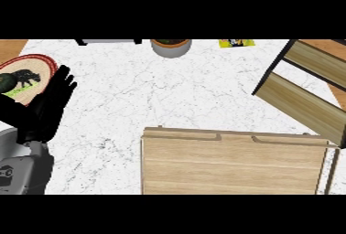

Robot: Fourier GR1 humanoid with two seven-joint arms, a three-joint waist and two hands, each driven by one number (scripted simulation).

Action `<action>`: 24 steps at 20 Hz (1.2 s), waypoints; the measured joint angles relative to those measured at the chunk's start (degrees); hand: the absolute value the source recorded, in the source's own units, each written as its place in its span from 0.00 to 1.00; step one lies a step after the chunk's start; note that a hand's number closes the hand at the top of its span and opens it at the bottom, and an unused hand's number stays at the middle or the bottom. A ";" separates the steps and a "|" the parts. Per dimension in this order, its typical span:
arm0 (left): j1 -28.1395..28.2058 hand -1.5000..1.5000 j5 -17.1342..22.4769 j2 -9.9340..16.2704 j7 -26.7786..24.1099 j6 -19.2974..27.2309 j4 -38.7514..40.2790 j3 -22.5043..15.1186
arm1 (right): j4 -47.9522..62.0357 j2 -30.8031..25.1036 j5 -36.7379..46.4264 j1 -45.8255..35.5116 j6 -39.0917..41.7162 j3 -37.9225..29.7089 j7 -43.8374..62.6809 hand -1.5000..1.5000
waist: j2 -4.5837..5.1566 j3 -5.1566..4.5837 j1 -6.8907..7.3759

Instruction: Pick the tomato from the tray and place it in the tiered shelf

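A light wooden tray (pixel 229 160) with two handle slots on its far wall lies at the lower middle of the white marble counter. Nothing shows inside it, and no tomato is visible anywhere in the head view. The tiered shelf (pixel 305 98), wooden boards in a black frame, stands tilted along the right edge. My left hand (pixel 49 103) rests at the far left, open with its fingers straight and pointing up, well apart from the tray. It holds nothing. My right hand does not show.
A round red-rimmed plate (pixel 42 61) with a dark green item (pixel 8 82) lies at the far left, partly behind my left hand. At the back edge are a grey plant pot (pixel 170 47) and a yellow packet (pixel 236 43).
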 measured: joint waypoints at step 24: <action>-0.45 0.50 -0.54 -0.16 0.42 -0.14 -1.03 -0.67 | -14.73 4.95 -22.01 7.24 -5.95 -22.88 0.17 1.00 | 0.95 0.00 1.42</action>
